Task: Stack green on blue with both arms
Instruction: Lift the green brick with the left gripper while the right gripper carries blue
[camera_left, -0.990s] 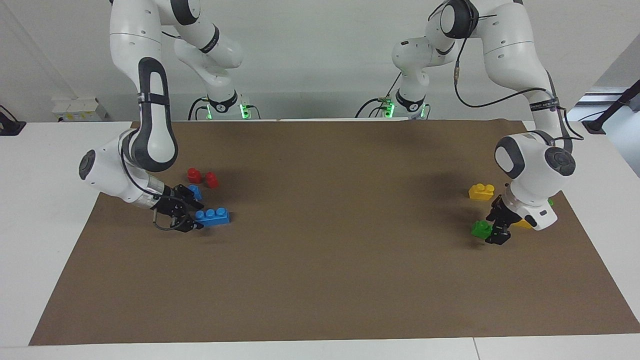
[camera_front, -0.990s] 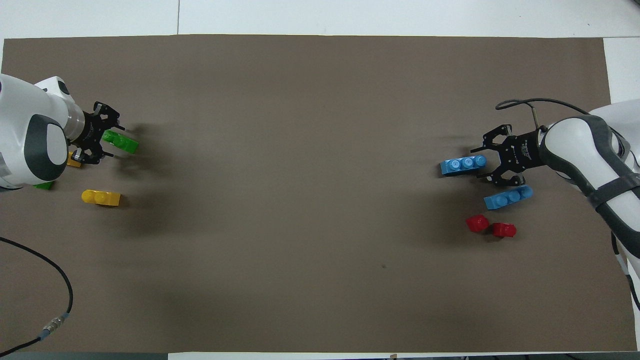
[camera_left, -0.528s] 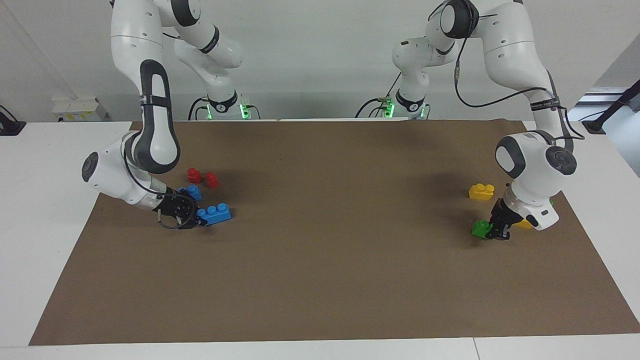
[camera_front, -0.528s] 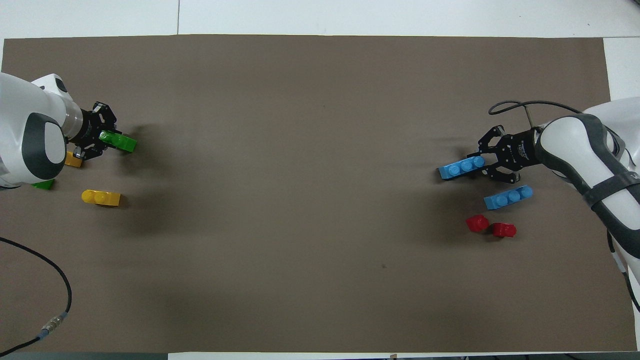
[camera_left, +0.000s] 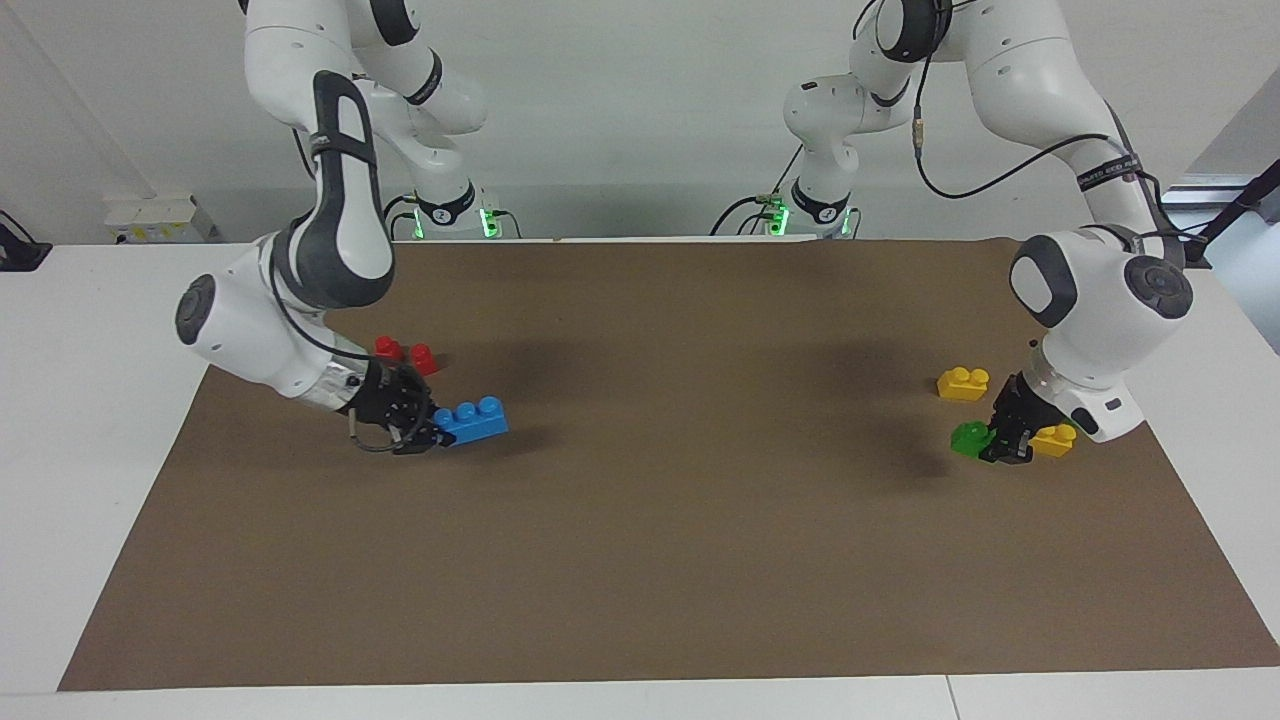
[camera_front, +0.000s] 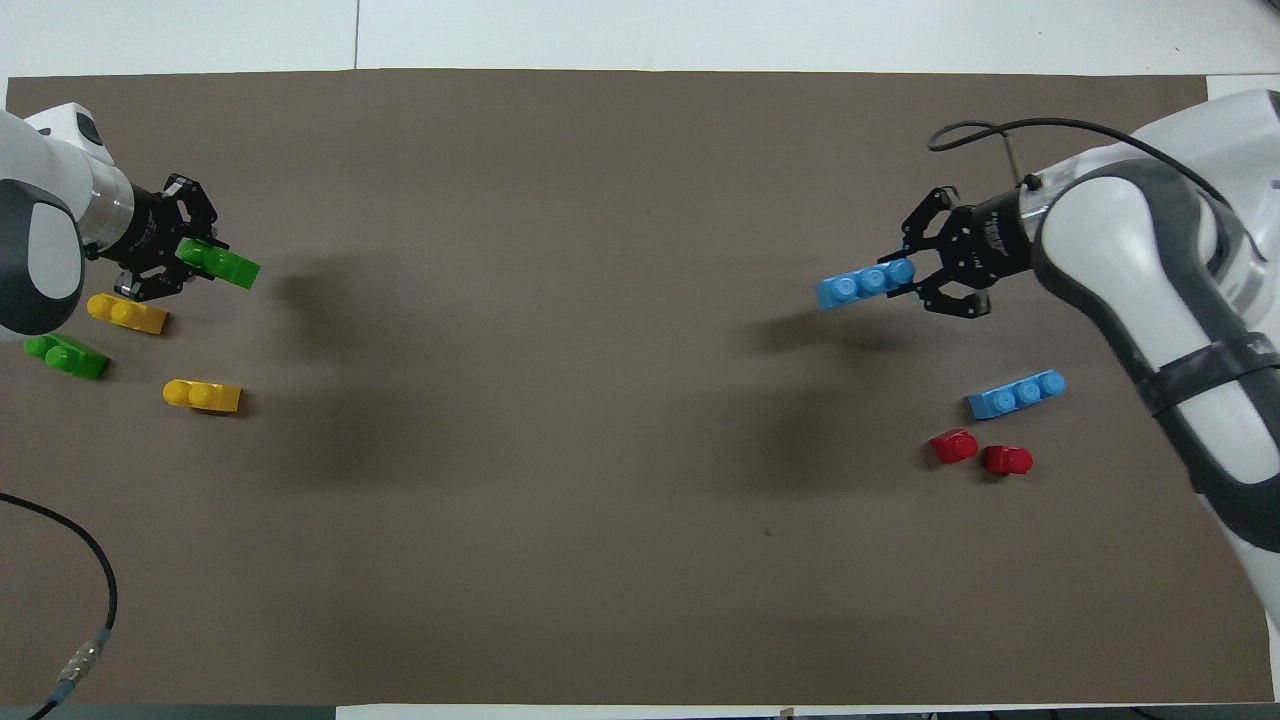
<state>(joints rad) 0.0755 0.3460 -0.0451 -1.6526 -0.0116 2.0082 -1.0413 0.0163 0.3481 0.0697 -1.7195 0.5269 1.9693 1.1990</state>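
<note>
My right gripper (camera_left: 428, 424) is shut on one end of a blue three-stud brick (camera_left: 472, 419) and holds it a little above the brown mat; both also show in the overhead view, the gripper (camera_front: 915, 277) and the brick (camera_front: 866, 284). My left gripper (camera_left: 1002, 441) is shut on a small green two-stud brick (camera_left: 968, 438), raised clear of the mat at the left arm's end; in the overhead view the gripper (camera_front: 192, 262) holds the brick (camera_front: 220, 264) by one end. The two held bricks are far apart.
A second blue brick (camera_front: 1016, 394) and two red bricks (camera_front: 955, 446) (camera_front: 1007, 459) lie on the mat (camera_front: 640, 450) under the right arm. Two yellow bricks (camera_front: 127, 313) (camera_front: 202, 395) and a second green brick (camera_front: 66, 356) lie by the left gripper. A black cable (camera_front: 90, 560) curls over the mat's near corner.
Both grippers closed on their bricks and lifted them. The right gripper carried the blue brick toward the table's middle; the left gripper rose with the green brick, uncovering a yellow and a green brick.
</note>
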